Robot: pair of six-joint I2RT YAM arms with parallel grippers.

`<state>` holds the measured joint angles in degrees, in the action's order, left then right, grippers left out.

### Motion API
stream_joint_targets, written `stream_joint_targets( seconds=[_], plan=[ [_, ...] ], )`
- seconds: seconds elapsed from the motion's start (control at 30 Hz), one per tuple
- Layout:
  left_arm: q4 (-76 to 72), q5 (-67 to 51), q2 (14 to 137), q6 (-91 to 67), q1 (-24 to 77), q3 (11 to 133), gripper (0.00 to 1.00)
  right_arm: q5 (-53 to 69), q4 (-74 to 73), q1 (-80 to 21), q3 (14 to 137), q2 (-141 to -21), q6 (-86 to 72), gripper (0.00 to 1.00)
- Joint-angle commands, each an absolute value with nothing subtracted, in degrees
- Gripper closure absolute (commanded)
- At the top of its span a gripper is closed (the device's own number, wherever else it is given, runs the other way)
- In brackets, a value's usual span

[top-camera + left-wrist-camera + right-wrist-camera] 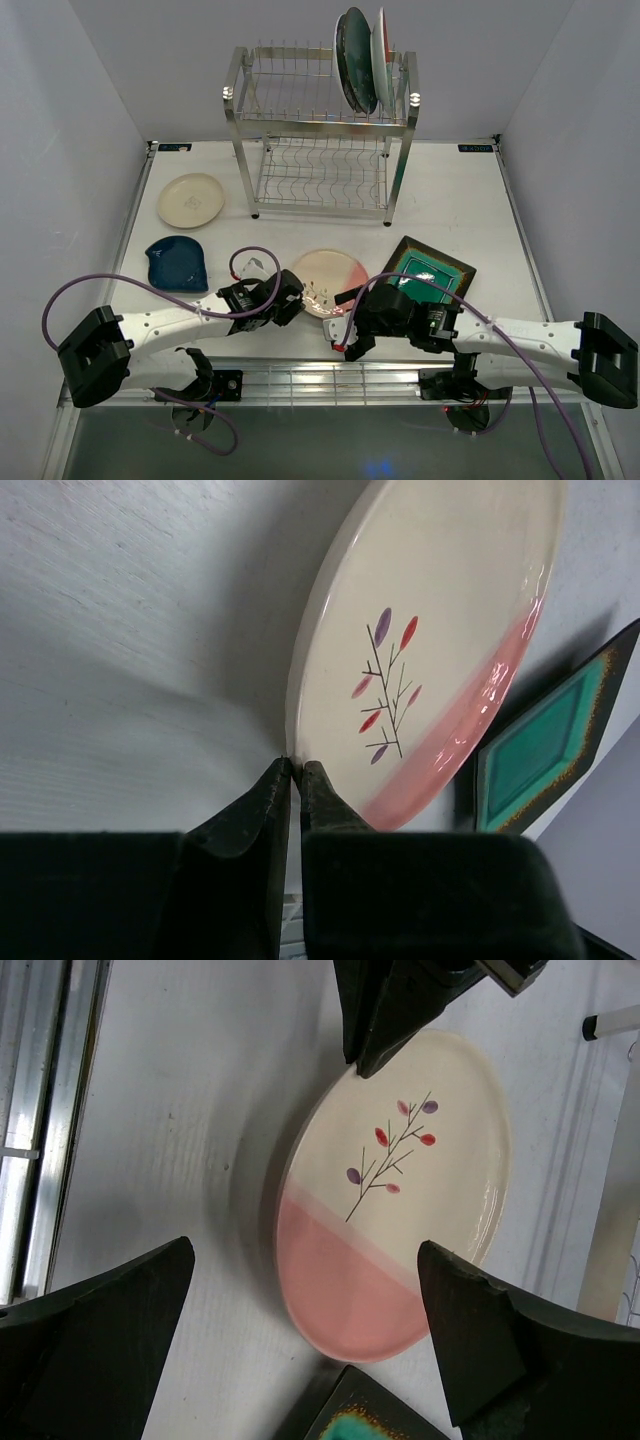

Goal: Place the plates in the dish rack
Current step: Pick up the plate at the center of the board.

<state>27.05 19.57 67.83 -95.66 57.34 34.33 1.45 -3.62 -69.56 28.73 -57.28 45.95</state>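
Left claw (295, 768) tight on pink-and-cream plate (440, 610) rim; right claw (305, 1255) wide open, empty

In the top view, the near rim of the round pink-and-cream ceramic plate (330, 268) lay under the left end effector (298, 299) and the right end effector (346, 318). The square green plate with a dark border (436, 270) had its near-left corner hidden under the right arm (500, 335). On the tall steel wire dish rack (320, 140), the upright dark plates (357, 60) overlapped too closely to count. The left wrist view cut off the pink-and-cream plate's top; the right wrist view kept only a corner of the green one.
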Motion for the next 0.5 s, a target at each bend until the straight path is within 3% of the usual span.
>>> stream_joint_targets(
  seconds=[0.0,0.13,0.17,0.47],
  plan=[
    [22.7,18.5,67.3,-97.1,58.4,36.9,1.00,-3.3,3.6,-70.8,27.9,-59.7,44.7,0.02],
    [21.1,18.0,67.7,-97.8,59.1,36.9,1.00,-5.1,7.5,-71.2,26.3,-60.3,43.5,0.00],
    [20.7,17.8,67.6,-97.8,59.2,36.9,1.00,-5.3,8.3,-71.2,25.2,-60.3,43.4,0.05],
    [19.9,17.8,68.0,-98.1,60.2,37.1,1.00,-8.0,16.6,-71.3,21.9,-65.3,43.9,0.10]
  ],
)
